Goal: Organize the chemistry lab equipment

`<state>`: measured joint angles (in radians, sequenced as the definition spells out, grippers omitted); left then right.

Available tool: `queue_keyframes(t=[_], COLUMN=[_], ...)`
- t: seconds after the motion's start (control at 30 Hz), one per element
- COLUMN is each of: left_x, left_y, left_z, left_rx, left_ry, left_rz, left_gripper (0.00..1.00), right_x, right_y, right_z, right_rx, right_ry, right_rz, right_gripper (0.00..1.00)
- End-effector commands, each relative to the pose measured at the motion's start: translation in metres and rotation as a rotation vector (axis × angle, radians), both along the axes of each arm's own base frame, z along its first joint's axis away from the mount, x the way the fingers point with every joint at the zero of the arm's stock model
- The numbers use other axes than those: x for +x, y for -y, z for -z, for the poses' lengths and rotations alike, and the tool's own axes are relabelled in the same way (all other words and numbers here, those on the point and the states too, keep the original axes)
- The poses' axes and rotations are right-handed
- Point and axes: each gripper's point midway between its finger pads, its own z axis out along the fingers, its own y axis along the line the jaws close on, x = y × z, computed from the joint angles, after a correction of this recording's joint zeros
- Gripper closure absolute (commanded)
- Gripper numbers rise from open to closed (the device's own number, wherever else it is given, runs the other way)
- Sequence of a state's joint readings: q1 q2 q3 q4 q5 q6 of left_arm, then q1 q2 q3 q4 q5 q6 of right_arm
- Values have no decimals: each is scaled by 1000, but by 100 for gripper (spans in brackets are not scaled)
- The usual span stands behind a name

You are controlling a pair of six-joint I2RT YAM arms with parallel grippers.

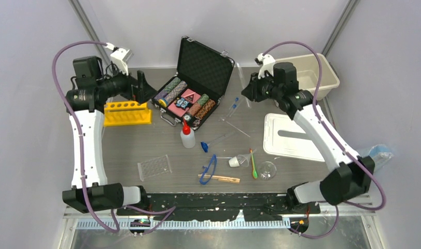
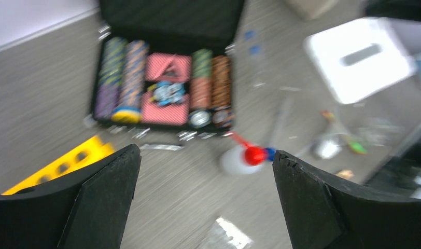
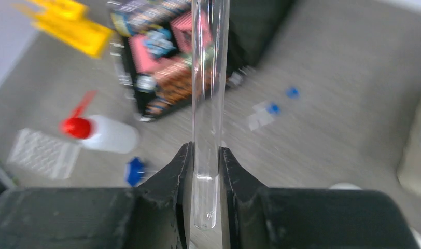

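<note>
Transferring tube [image 3: 208, 78] — right gripper [image 3: 206, 155] pinched tight on its closed end, frame centre; left gripper [image 2: 206, 153] wide, empty. Next, probably: handover to left gripper, then yellow rack [image 1: 126, 112], upper left — needs alignment over a hole.

Blurred squeeze bottle [image 2: 237, 161], glass tube [image 3: 209, 78] cut off at top edge

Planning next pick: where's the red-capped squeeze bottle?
Top view: the squeeze bottle sits mid-table, just on the near side of the open black chip case, with the yellow tube rack off to its left.
</note>
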<state>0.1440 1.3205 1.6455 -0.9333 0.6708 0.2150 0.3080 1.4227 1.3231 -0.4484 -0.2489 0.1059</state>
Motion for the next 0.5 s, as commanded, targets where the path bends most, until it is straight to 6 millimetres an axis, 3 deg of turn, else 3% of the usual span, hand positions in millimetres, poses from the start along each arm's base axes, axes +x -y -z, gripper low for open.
queue_keyframes(t=[0.0,0.17,0.37,0.47], left_x=[-55,-79,-104,-112], left_y=[69,97,123,131], left_z=[-66,-74,-56,-47], left_rx=[-343,-427,-391,-385], left_ry=[10,-64,-85,-117], left_rz=[352,459,527,544], left_gripper=[0,0,5,10], right_x=[-44,-91,-135,-145], right_y=[-71,-113,-153,-162], right_z=[-77,-113,-116,-109], right_rx=[83,55,47,25], right_ry=[330,546,613,625], right_rz=[-426,-664,-831,-875], right_gripper=[95,95,95,95])
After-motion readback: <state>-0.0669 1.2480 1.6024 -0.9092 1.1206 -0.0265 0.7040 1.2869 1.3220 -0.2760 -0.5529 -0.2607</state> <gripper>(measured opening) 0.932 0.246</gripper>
